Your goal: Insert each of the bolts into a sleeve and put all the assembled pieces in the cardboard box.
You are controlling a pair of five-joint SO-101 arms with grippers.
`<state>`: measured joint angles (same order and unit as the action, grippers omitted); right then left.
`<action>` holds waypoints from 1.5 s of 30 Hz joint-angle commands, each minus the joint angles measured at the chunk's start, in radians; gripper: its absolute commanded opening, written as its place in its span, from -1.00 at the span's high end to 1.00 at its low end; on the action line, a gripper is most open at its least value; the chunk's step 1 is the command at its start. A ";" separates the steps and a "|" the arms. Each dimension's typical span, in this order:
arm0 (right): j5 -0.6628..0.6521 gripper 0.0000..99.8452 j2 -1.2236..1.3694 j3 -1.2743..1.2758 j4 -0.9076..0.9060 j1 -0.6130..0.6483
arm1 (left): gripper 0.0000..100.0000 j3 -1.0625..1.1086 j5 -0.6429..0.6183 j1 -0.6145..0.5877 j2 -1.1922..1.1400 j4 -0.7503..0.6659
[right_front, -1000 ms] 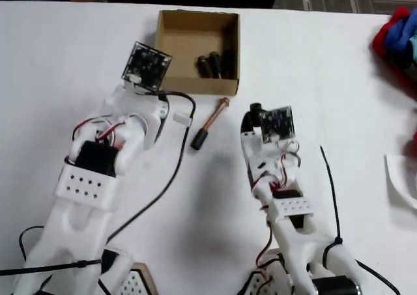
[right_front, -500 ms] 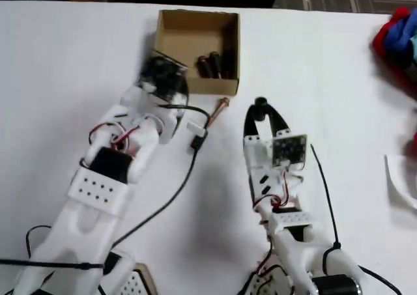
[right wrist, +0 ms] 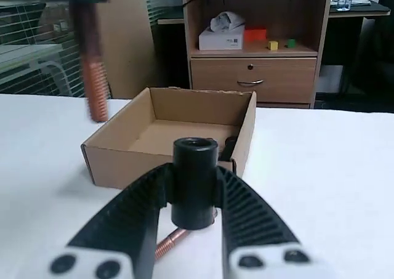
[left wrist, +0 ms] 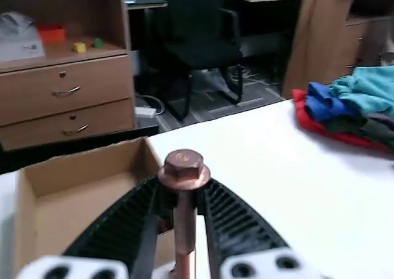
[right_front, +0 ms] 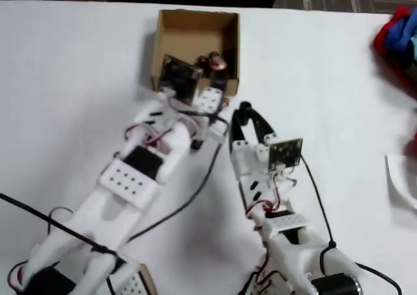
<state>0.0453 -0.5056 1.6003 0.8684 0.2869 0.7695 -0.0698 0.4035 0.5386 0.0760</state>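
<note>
My left gripper (left wrist: pixel 183 190) is shut on a copper bolt (left wrist: pixel 183 168), held upright with its hex head on top. In the high view this gripper (right_front: pixel 217 70) is at the front right corner of the cardboard box (right_front: pixel 176 25), bolt head (right_front: pixel 218 62) over the rim. My right gripper (right wrist: pixel 195 171) is shut on a black sleeve (right wrist: pixel 195 180), bore facing up, just in front of the box (right wrist: pixel 123 153); from above it (right_front: pixel 244 111) stands right of the left one. The held bolt (right wrist: pixel 92 69) hangs at the box's near corner.
Black pieces (right_front: pixel 207 64) lie inside the box, one also visible as a dark part (right wrist: pixel 229 148). A copper threaded rod (right wrist: pixel 172 242) lies on the table under the sleeve. Red and blue cloth (right_front: pixel 397 31) is at the far right, and a white object (right_front: pixel 401 181) sits at the right edge.
The left arm swung right and forward to the box corner and now holds the bolt upright; the other bolt kept its spot on the table. The right arm shifted slightly left with the sleeve.
</note>
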 commanded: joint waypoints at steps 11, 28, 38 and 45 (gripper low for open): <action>-0.005 0.96 0.110 0.025 0.340 -0.070 | 0.95 -0.188 -0.014 0.083 -0.068 -0.025; -0.132 0.96 0.354 -0.015 0.562 -0.025 | 0.95 -0.222 -0.014 0.126 -0.009 0.048; -0.130 0.96 0.375 -0.029 0.565 -0.022 | 0.95 -0.223 -0.014 0.141 -0.061 0.040; -0.129 0.96 0.378 -0.029 0.608 -0.025 | 0.95 -0.236 -0.157 0.141 -0.149 0.005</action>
<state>-0.0790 -0.1281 1.6019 1.4454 0.2547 0.5976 -0.1726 0.5355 0.3959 0.1112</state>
